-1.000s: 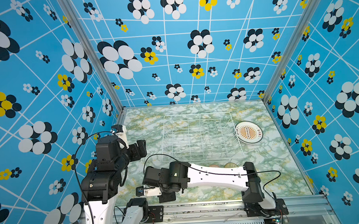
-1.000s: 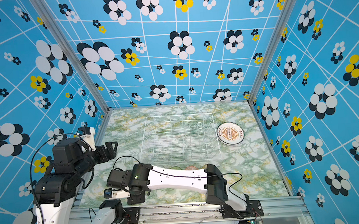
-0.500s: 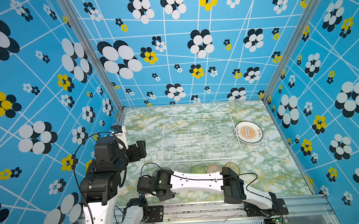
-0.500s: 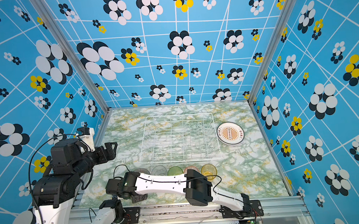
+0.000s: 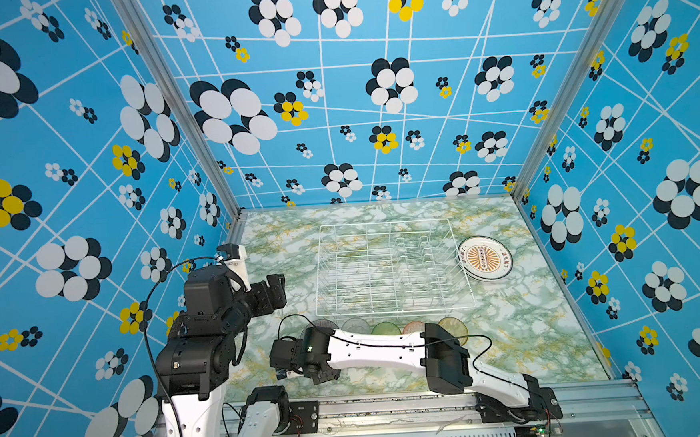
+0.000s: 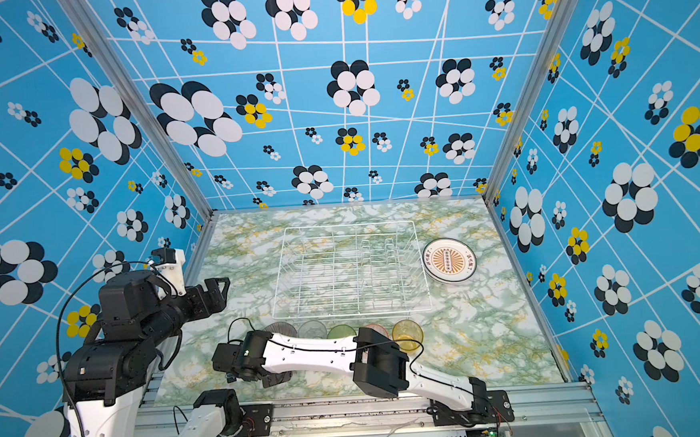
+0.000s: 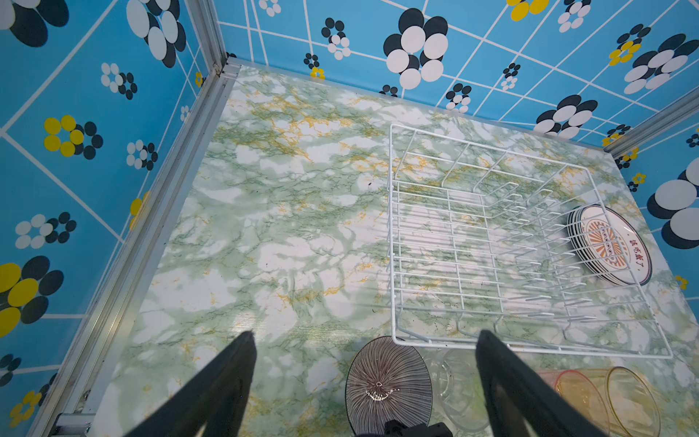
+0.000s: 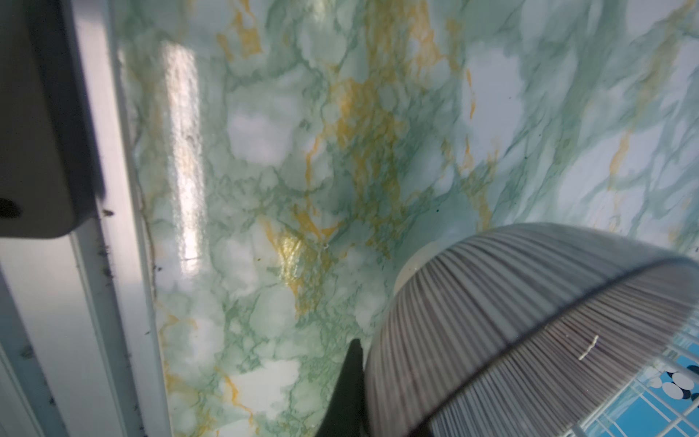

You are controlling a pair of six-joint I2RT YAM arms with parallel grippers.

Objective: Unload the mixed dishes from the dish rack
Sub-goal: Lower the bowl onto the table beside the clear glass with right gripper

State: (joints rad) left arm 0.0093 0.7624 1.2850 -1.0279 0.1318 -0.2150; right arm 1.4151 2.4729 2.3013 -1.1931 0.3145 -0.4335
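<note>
Tumblers [image 6: 407, 335] behind right arm [image 6: 306, 354], beside rack [image 6: 352, 312]

Both high top views and nearer left wrist share the dish rack [image 5: 389, 267].

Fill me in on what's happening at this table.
The unloading looks finished: the dish rack is empty. The plates sit stacked to its right, and the ribbed bowl and four tumblers line up in front of it. The right hand is shut, low beside the bowl, holding its rim; the left hand hangs open, empty, left of the rack.
</note>
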